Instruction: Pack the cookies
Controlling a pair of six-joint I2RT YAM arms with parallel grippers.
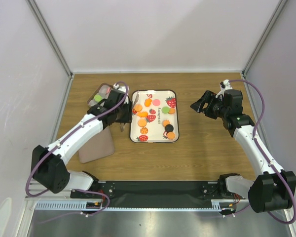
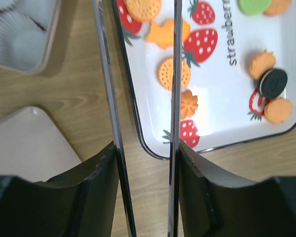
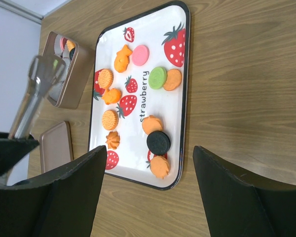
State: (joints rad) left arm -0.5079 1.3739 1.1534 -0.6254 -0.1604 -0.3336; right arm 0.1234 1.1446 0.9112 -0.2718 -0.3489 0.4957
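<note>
Most cookies (image 3: 110, 119) loose on the strawberry-print tray (image 3: 133, 148) in the middle of the desk (image 1: 202, 143): orange in the majority, plus one pink and one green toward the far right, one black toward the near right corner. Far left of the tray, an open box (image 3: 78, 74), apparently with a green and a pink cookie inside, though half hidden by the left arm (image 1: 84, 131). Near left, a lid (image 1: 96, 147) flat on the desk. Left gripper (image 2: 145, 153) above the strip of desk between lid and tray, clamped on tongs (image 2: 107, 89), the two blades apart, the right one across the tray's left rim; tips in view but blurred. Right gripper (image 3: 149, 153) well to the right of the tray, spread wide with nothing between.
</note>
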